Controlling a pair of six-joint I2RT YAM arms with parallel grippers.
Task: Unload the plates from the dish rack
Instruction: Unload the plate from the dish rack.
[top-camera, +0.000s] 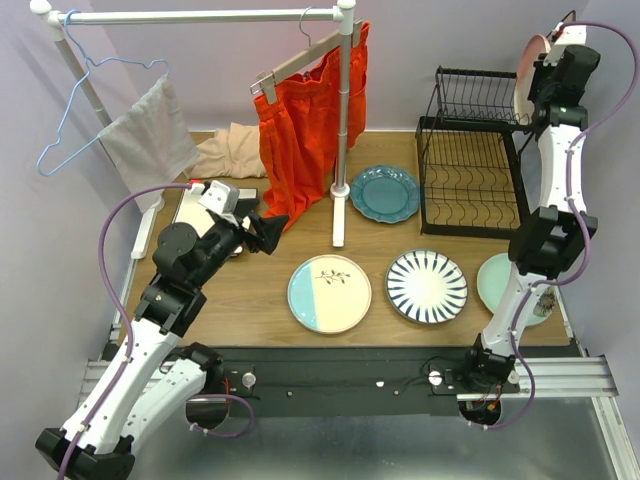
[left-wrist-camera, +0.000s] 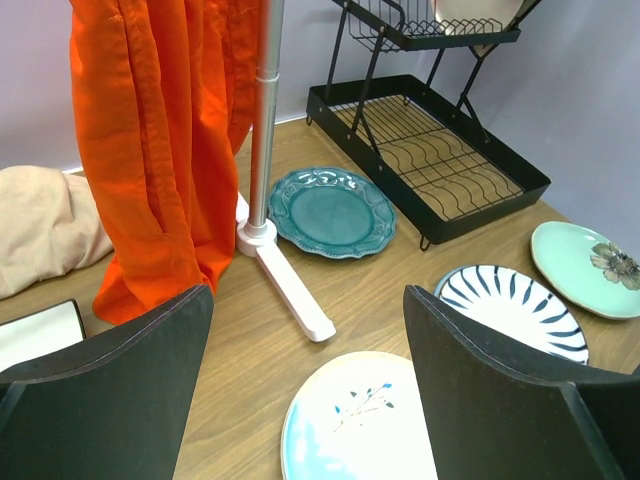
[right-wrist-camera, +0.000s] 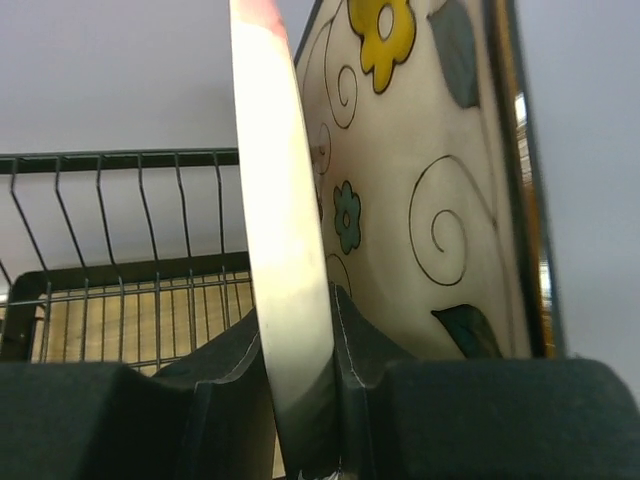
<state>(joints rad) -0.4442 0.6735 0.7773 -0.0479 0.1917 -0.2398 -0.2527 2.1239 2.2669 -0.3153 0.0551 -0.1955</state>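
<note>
Because the dish rack (top-camera: 470, 190) stores its load on edge, we grip by the rim — the flowered plate (right-wrist-camera: 420, 200) waits just outside the jaws, the pink-rimmed plate (right-wrist-camera: 285, 200) stands upright, pinched between those of the right gripper (right-wrist-camera: 298, 330); the left gripper (left-wrist-camera: 308, 300) gapes wide, empty.

The left arm (top-camera: 165, 300) rises from the lower left of the frame with its elbow bent. Its end effector (left-wrist-camera: 308, 300) points right, fingers (left-wrist-camera: 130, 370) spread wide. The right arm (top-camera: 545, 240) stretches to the upper right, where its end effector (right-wrist-camera: 300, 335) pinches a plate (right-wrist-camera: 275, 200) by the edge, one finger on each face.
</note>
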